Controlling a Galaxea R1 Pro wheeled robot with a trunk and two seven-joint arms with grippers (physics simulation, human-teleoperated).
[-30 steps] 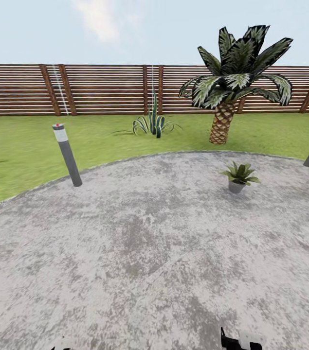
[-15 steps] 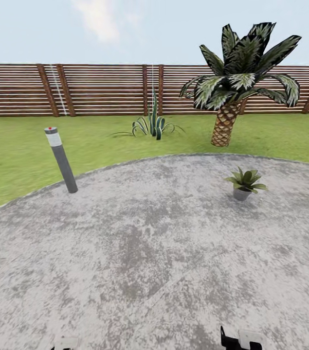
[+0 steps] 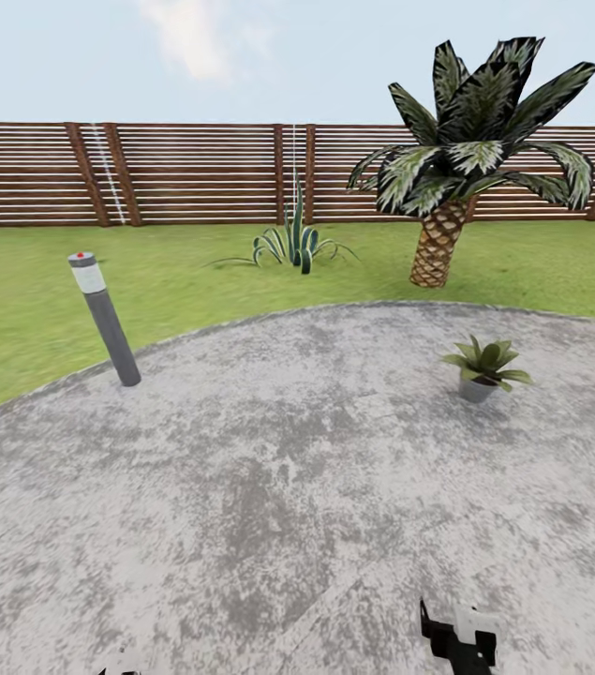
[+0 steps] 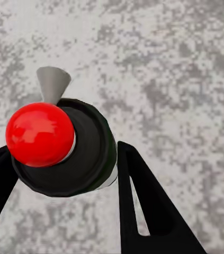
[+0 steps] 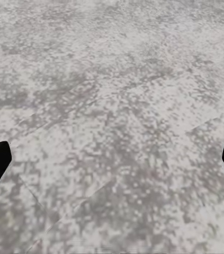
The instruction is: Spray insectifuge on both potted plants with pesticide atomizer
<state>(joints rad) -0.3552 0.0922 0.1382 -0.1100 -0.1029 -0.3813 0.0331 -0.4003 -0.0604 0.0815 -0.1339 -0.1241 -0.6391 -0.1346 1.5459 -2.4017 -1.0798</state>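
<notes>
Left claw: closed on the pesticide atomizer, one black finger on each side of the dark bottle. The red cap faces up and the grey nozzle points out sideways, so the bottle is carried ready to spray.

Right claw: open, holding nothing, fingertips spread wide over bare paving. In the head view it sits low, close to the trunk.

One potted plant stands ahead and to the right on the paving, well apart from both claws. Farther off: a bollard light, an agave, a palm and the fence. Judgement: approach phase; spraying range not yet reached.
</notes>
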